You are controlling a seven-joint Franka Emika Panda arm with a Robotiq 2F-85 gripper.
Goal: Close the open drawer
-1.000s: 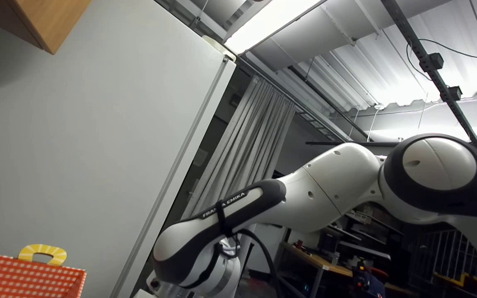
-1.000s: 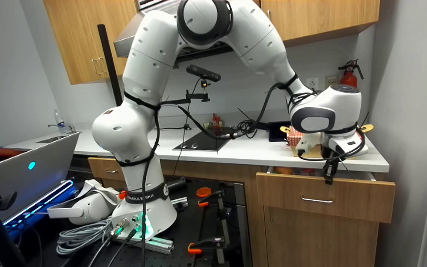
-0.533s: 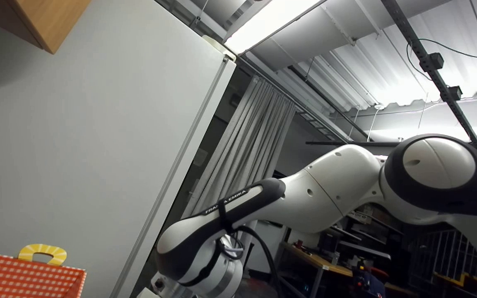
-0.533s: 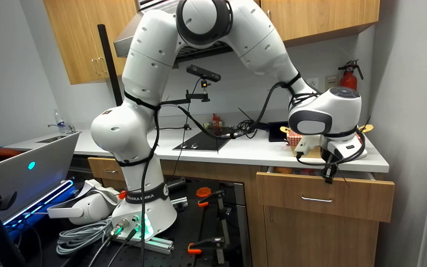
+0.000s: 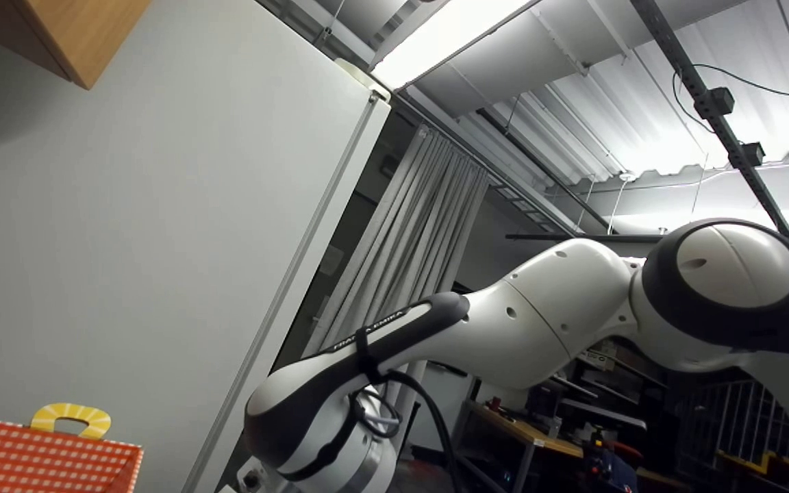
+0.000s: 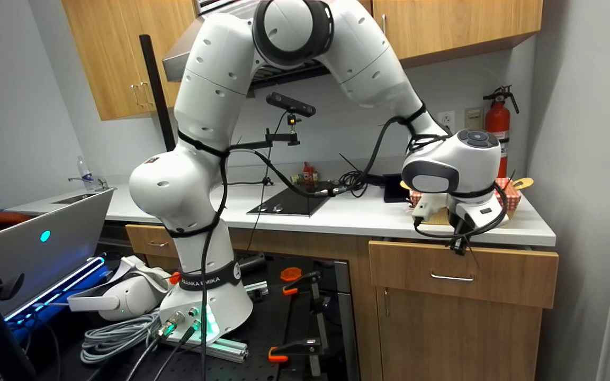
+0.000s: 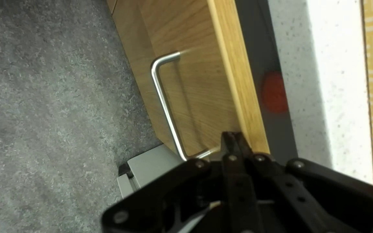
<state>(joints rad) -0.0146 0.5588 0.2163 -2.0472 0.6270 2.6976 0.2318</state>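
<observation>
The wooden drawer [image 6: 511,278] under the counter stands slightly open in an exterior view. In the wrist view, its front [image 7: 199,87] has a metal handle [image 7: 167,106], and a narrow dark gap lies between its top edge and the white counter. A red item [image 7: 274,92] shows inside. My gripper [image 7: 232,134] is shut with nothing between the fingertips. The tips are at the outer face of the drawer front, just below its top edge and beside one handle end. They look in contact. The gripper also shows at the drawer's top edge in an exterior view [image 6: 459,246].
The white countertop [image 6: 358,222] overhangs the drawer. A red checkered basket [image 5: 45,459] stands on it, behind the wrist [image 6: 509,190]. A fire extinguisher [image 6: 498,121] and a grey wall [image 6: 585,159] are on the right. A cabinet door [image 6: 458,333] lies below the drawer.
The drawer has slid inward toward the cabinet, and its opening has narrowed. My gripper has moved inward with it and a little left in an exterior view. It stays shut.
</observation>
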